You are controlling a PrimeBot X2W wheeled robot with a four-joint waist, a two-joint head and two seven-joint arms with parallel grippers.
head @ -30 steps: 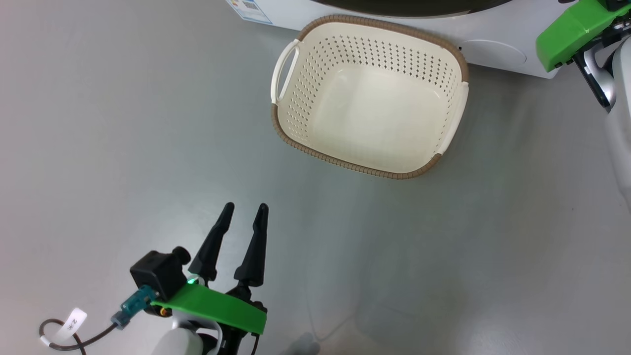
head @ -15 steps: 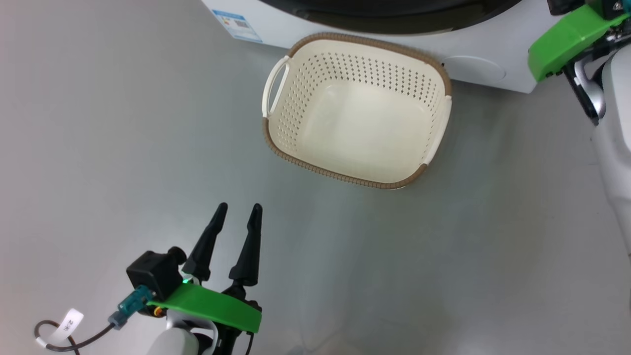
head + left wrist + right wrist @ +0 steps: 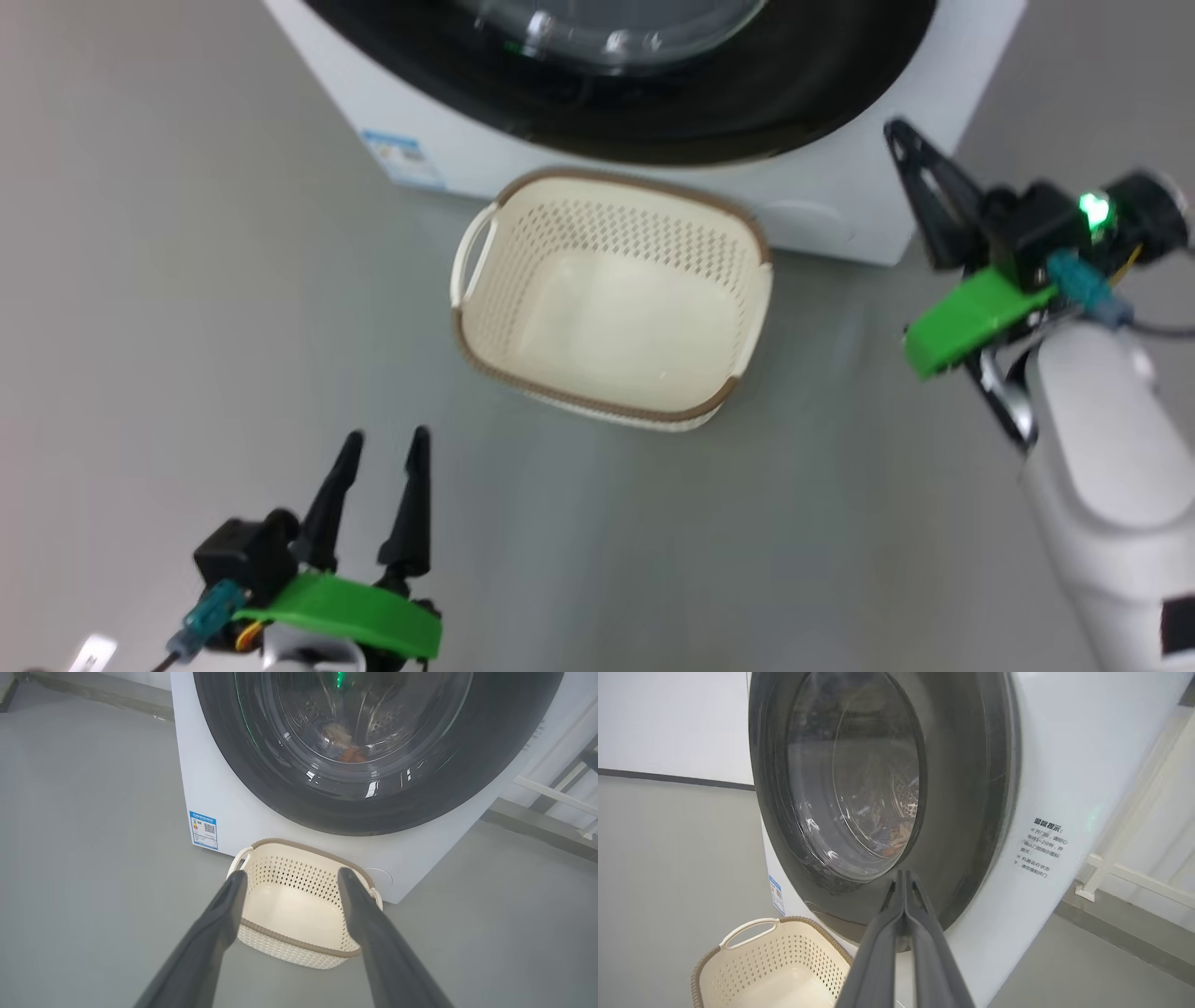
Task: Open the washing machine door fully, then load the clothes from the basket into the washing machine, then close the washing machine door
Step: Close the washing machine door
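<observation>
The washing machine (image 3: 448, 140) is a white box with the washing machine door (image 3: 822, 84) lying shut against its front. Through the door's glass the clothes (image 3: 343, 749) show as beige and orange cloth low in the steel drum. The basket (image 3: 607, 233) sits on the floor right before the machine, with nothing in it. My left gripper (image 3: 386, 435) hovers open and holds nothing, well short of the basket's near rim. My right gripper (image 3: 896, 129) is shut on nothing, its tip close to the machine's lower right corner, pointing at the door's black rim (image 3: 966, 788).
Grey floor surrounds the basket on the left and near sides. A small blue label (image 3: 401, 159) marks the machine's lower left corner. A white railing (image 3: 551, 793) and a raised ledge stand to the right of the machine. A wall runs behind it.
The head camera has tilted up, so the whole picture slid down and more of the machine and door shows. The right gripper's shut fingers have come into view. The left gripper stays open.
</observation>
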